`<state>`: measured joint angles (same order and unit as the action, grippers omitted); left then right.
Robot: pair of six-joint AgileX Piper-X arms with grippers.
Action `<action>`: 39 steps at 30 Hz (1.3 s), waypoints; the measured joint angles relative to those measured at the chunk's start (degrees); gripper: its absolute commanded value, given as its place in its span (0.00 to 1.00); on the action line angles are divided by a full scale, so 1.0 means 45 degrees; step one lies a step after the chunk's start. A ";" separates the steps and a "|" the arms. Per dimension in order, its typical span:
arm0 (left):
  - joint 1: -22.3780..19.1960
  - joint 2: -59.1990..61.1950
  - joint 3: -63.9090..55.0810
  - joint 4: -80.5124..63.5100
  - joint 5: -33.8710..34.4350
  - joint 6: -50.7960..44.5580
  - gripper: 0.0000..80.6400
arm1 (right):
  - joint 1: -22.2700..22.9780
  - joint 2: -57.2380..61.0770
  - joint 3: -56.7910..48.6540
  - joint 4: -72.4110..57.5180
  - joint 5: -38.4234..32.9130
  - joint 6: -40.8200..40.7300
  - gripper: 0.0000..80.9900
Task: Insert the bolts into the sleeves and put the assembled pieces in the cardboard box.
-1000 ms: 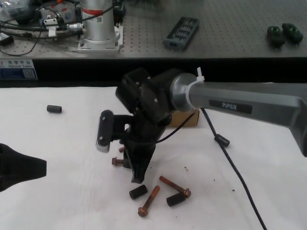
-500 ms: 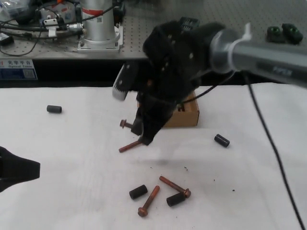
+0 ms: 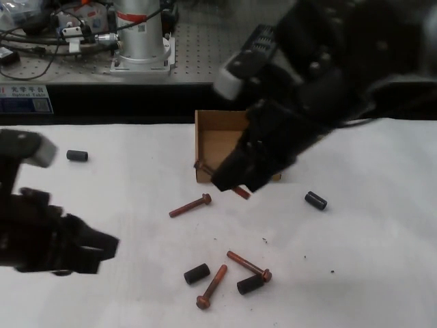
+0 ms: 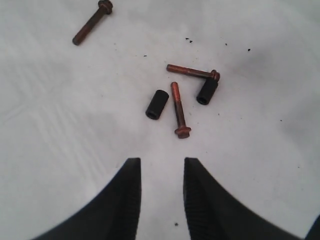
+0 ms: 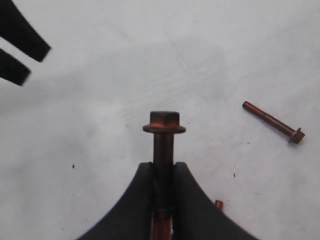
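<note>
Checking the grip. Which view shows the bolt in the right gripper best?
The right wrist view: the bolt stands clamped between the fingers, hex head clear. The high view gives its two ends past the gripper; the left wrist view faces other bolts.

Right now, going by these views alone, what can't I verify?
- Cardboard box: high view, the right arm covers its right side and much of its inside; contents unknown.
- Held bolt: right wrist view, shank hidden between the fingers of the right gripper and cut off by the frame edge.
- Sleeve and neighbouring bolt: left wrist view, too small to tell if they touch.
</note>
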<state>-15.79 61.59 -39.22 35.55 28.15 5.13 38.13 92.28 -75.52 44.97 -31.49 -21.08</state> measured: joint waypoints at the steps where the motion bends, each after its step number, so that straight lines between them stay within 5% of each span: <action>1: -0.0263 0.0102 0.0000 -0.0298 -0.0131 0.0118 0.28 | -0.0014 -0.0072 0.0674 -0.0691 -0.0125 0.0438 0.04; 13: -0.2543 0.3052 -0.0029 -0.2398 -0.0311 0.2476 0.28 | -0.0311 -0.3013 0.5380 -0.4921 -0.1643 0.3655 0.04; 39: -0.3173 0.7524 -0.3447 0.0083 -0.1413 0.5869 0.28 | -0.0457 -0.5623 0.9538 -0.9993 -0.2298 0.6718 0.04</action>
<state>-30.06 95.44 -54.73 35.92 21.79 31.54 36.07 66.98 -32.60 0.00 -41.83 9.15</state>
